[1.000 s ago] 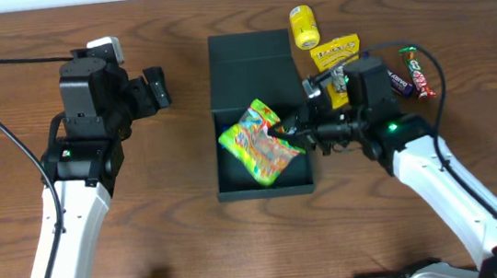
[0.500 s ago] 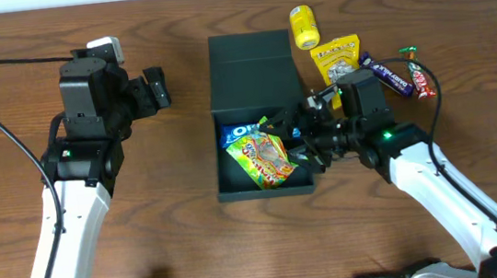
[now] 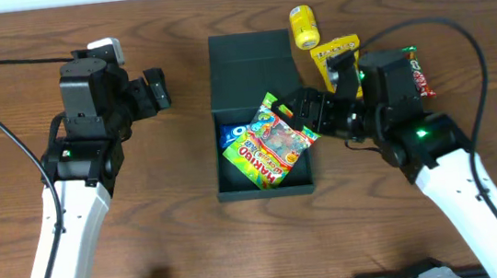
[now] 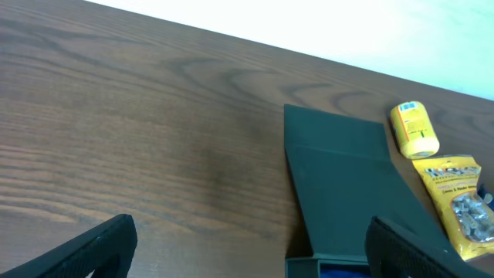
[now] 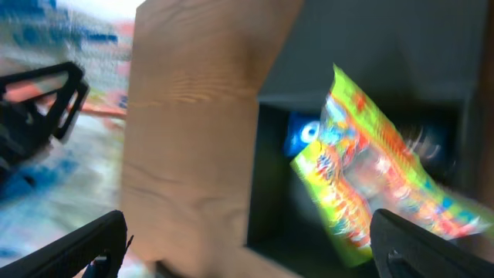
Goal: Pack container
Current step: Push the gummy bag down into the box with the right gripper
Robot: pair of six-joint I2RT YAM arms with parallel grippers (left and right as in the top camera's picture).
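Stretching across every view is a dark brown wood-grain table (image 3: pixel 175 230), with a pale white strip (image 4: pixel 309 23) beyond its far edge; the room past the table is only a blur of blue in the right wrist view. The container (image 3: pixel 266 191) sits at the middle of the table, its lid (image 3: pixel 250 65) folded back flat toward the far side. Inside lie 1 bright candy bag (image 3: pixel 272 146), tilted with a corner over the right rim, and 1 blue packet (image 3: pixel 234 133) under it. The right gripper (image 3: pixel 312 114) hovers just beside that corner, fingers spread apart. The left gripper (image 3: pixel 155 89) hangs well apart to the left, fingers likewise spread. Behind the container rest 1 yellow can (image 3: pixel 304 27) and 1 yellow packet (image 3: pixel 337 54).
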